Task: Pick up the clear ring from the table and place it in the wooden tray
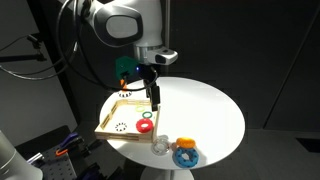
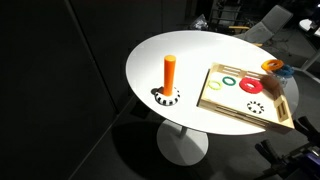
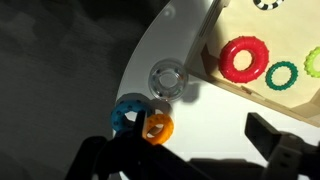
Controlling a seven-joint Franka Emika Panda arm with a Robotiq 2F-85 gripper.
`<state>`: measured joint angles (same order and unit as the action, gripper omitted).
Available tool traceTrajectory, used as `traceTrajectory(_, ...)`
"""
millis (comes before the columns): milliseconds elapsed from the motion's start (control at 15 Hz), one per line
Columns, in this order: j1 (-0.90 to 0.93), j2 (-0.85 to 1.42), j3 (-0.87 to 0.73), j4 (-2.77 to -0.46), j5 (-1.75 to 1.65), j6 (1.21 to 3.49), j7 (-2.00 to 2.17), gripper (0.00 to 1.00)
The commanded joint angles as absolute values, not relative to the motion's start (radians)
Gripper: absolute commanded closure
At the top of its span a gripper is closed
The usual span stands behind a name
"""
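Target in sight: the clear ring (image 3: 167, 80) lies flat on the white tabletop (image 3: 175, 40), just outside the wooden tray (image 3: 240, 25), a sliver off its rim. Just across that rim, inside the tray, sit the red ring (image 3: 245, 58) and the green ring (image 3: 283, 75). On the side of the clear ring away from the tray, the blue ring (image 3: 128, 113) and the orange-yellow ring (image 3: 157, 126) touch each other, and the blue one is very near our target.

The pincer (image 3: 185, 155) is spread wide and carries nothing. It hangs above the tabletop outside the tray, near the ring.

So the step in hand looks like the approach. The job is to shift slightly and centre over the ring before going down. My read: one finger goes into the hole and the other outside, on an arc that faces neither the tray's rim nor the blue ring, since both those sides are crowded. Glassy plastic will likely be slippery and its edge hard to judge, so close gently. Lift straight up, clear the rim, and set it on bare wood in the tray, away from the red ring.
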<state>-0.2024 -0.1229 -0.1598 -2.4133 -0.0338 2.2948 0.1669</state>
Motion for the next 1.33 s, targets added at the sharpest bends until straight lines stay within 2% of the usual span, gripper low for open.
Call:
traceTrajectory(0,-0.217,-0.061,-0.162,-2.378,-0.09,2.334,0.283,0.0)
traceTrajectory(533,-0.193,0.141,-0.19,-2.35,-0.225,2.484,0.587,0.0)
traceTrajectory(1267,-0.114,0.379,-0.235,-2.252,-0.098,2.638,0.6,0.0)
